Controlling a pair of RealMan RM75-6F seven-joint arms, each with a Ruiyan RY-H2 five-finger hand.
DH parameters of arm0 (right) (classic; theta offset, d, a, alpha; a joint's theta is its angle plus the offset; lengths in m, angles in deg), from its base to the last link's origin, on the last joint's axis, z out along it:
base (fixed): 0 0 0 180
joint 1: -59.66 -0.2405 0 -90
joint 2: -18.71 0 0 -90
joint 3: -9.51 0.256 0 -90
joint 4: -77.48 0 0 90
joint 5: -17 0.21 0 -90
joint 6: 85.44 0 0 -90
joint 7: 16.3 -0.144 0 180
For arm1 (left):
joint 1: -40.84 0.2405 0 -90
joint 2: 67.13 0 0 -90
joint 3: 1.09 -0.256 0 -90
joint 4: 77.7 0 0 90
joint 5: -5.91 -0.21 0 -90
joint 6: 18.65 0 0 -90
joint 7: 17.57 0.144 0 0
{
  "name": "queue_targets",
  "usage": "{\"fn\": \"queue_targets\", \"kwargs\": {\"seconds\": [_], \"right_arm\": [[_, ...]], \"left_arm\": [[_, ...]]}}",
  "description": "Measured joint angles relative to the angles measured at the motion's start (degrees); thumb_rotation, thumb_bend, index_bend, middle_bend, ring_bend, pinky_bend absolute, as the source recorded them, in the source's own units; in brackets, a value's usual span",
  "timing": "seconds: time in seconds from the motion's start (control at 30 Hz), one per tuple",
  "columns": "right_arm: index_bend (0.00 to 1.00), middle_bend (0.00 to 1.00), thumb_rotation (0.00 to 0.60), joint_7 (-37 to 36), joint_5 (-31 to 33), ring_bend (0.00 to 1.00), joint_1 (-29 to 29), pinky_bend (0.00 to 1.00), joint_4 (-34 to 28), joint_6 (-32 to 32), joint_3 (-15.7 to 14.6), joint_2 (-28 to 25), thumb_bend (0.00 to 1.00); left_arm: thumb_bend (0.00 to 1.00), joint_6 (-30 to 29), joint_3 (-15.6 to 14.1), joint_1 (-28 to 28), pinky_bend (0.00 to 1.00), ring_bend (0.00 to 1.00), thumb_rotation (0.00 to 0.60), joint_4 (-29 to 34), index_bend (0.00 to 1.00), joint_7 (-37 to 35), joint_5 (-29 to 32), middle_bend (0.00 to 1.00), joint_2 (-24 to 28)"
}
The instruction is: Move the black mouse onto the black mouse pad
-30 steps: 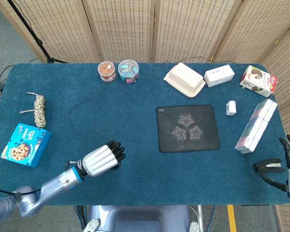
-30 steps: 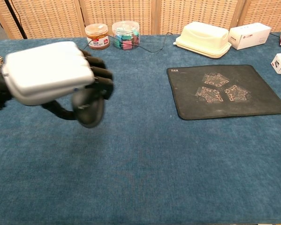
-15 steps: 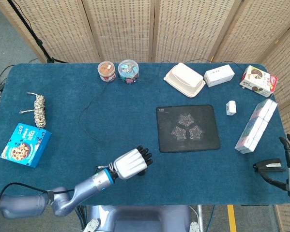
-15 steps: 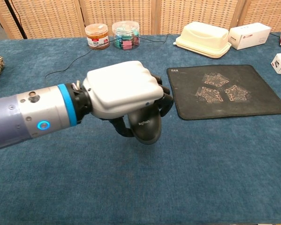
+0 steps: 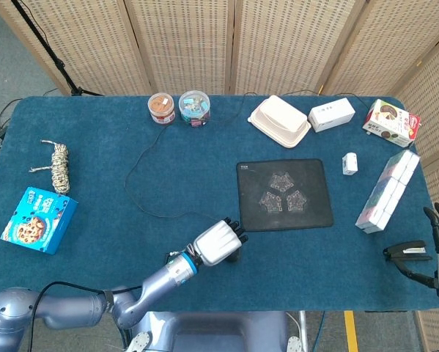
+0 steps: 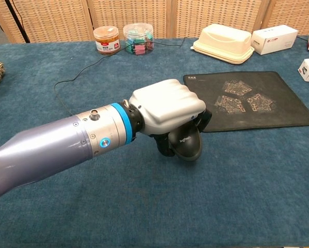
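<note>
My left hand [image 5: 219, 241] [image 6: 167, 109] grips the black mouse [image 6: 185, 144] from above, fingers wrapped over it. The mouse [image 5: 233, 255] peeks out under the hand and sits low over the blue table, just short of the near-left corner of the black mouse pad [image 5: 283, 194] [image 6: 247, 99]. Its thin black cable [image 5: 142, 165] trails back left across the table. My right hand [image 5: 437, 253] shows at the head view's far right edge, off the table beside a black stapler-like object [image 5: 407, 251], fingers spread and holding nothing.
Two jars [image 5: 161, 108] [image 5: 195, 107] stand at the back, with a cream lidded box [image 5: 279, 121] and a white carton [image 5: 330, 114] behind the pad. A long white pack [image 5: 386, 191] and a small white cube [image 5: 349, 163] lie right of the pad. A rope [image 5: 58, 165] and a cookie box [image 5: 38, 218] lie far left.
My left hand has carried the mouse rightward across the table, from left of centre to the pad's near-left corner. The cable has dragged along. My right hand has stayed still.
</note>
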Motion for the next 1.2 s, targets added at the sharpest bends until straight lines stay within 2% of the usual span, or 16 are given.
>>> {"fn": "queue_targets", "kwargs": {"seconds": [0.07, 0.17, 0.23, 0.3, 0.4, 0.53, 0.73, 0.97, 1.2], "right_arm": [[0.00, 0.00, 0.600, -0.08, 0.16, 0.00, -0.03, 0.00, 0.03, -0.12, 0.02, -0.04, 0.00], [0.00, 0.00, 0.600, -0.30, 0.34, 0.00, 0.00, 0.00, 0.03, -0.16, 0.07, -0.17, 0.00], [0.00, 0.00, 0.600, -0.39, 0.36, 0.00, 0.02, 0.00, 0.02, -0.16, 0.06, -0.23, 0.00], [0.00, 0.00, 0.600, -0.42, 0.35, 0.00, 0.03, 0.00, 0.00, -0.19, 0.03, -0.28, 0.00], [0.00, 0.00, 0.600, -0.42, 0.35, 0.00, 0.05, 0.00, 0.01, -0.19, 0.00, -0.31, 0.00], [0.00, 0.00, 0.600, -0.33, 0.34, 0.00, 0.09, 0.00, -0.02, -0.17, -0.06, -0.32, 0.00], [0.00, 0.00, 0.600, 0.28, 0.02, 0.00, 0.06, 0.00, -0.09, -0.17, -0.26, -0.18, 0.00], [0.00, 0.00, 0.600, 2.86, -0.68, 0.00, -0.55, 0.00, -0.30, -1.01, -0.73, 0.77, 0.00], [0.00, 0.00, 0.600, 7.89, -2.04, 0.00, -3.25, 0.00, -1.84, -4.31, -0.97, 1.84, 0.00]], "left_arm": [[0.23, -0.02, 0.12, -0.21, 0.46, 0.38, 0.600, -0.53, 0.51, 0.46, 1.30, 0.40, -0.56], [0.23, -0.16, 0.19, -0.43, 0.42, 0.28, 0.600, -1.21, 0.45, 1.51, 3.20, 0.32, -1.16], [0.21, -0.27, 0.23, -0.48, 0.35, 0.17, 0.600, -1.46, 0.32, 1.95, 4.30, 0.20, -1.39], [0.18, -0.37, 0.26, -0.49, 0.25, 0.04, 0.600, -1.58, 0.12, 2.23, 5.67, 0.05, -1.52], [0.15, -0.24, 0.30, -0.47, 0.15, 0.00, 0.600, -0.85, 0.00, 2.31, 7.60, 0.00, -1.18], [0.14, -0.17, 0.40, -0.26, 0.06, 0.00, 0.600, 2.46, 0.00, 1.48, 8.93, 0.00, 0.66], [0.13, -1.58, 0.24, 1.21, 0.00, 0.00, 0.600, 11.57, 0.00, -0.10, 9.34, 0.00, 7.74], [0.13, -7.28, -0.83, 6.10, 0.00, 0.00, 0.600, 23.28, 0.00, -2.21, 7.97, 0.00, 22.28], [0.11, -14.05, -2.25, 12.30, 0.00, 0.00, 0.600, 27.66, 0.00, -11.35, 3.35, 0.00, 36.27]]}}
